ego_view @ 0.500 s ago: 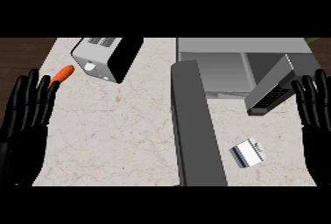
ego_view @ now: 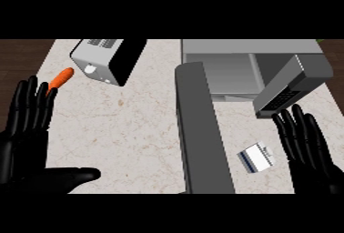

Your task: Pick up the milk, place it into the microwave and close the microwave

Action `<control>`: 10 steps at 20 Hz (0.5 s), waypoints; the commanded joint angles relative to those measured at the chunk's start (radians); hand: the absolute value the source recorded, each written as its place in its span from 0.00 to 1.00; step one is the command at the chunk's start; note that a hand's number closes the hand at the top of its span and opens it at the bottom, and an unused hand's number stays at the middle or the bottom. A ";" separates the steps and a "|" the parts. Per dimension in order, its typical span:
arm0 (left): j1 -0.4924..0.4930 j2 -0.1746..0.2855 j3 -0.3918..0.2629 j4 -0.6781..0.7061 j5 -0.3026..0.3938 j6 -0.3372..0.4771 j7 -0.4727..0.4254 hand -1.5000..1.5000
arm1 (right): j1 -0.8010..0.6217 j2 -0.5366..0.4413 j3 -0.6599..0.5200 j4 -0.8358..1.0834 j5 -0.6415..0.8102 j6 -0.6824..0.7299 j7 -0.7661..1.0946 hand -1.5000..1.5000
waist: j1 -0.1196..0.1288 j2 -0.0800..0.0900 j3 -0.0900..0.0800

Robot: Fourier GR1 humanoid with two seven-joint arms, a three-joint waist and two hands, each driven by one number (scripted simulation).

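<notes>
Head view: milk (ego_view: 256,158) beside robot hand (ego_view: 310,154)

A pale marbled worktop (ego_view: 121,132) carried a toaster (ego_view: 107,59) at eleven o'clock, a carrot (ego_view: 60,78) at ten, a microwave (ego_view: 225,68) at one and a milk carton (ego_view: 256,158) at four.

The milk (ego_view: 256,158) lies on the counter (ego_view: 121,132) beside the flat right hand (ego_view: 308,148).

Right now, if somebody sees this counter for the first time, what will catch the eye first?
The open grey microwave at the top right, with its long grey door swung out across the marble counter. Next, the small white-and-blue milk carton lying beside the open black right hand, and the orange carrot near the left hand.
</notes>
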 commanded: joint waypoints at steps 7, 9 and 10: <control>0.251 -0.043 -0.030 -0.134 0.038 -0.044 -0.035 0.00 | 0.224 0.032 0.219 -0.064 0.054 -0.005 -0.081 0.00 | 0.002 -0.001 0.000; 0.302 -0.047 -0.054 -0.163 0.040 -0.063 -0.047 0.00 | 0.299 0.002 0.171 -0.079 0.042 0.008 -0.150 0.00 | 0.000 -0.001 0.000; 0.353 -0.069 -0.067 -0.135 0.025 -0.068 -0.123 0.00 | 0.206 0.013 0.118 -0.028 0.046 -0.012 -0.132 0.00 | 0.005 0.000 0.000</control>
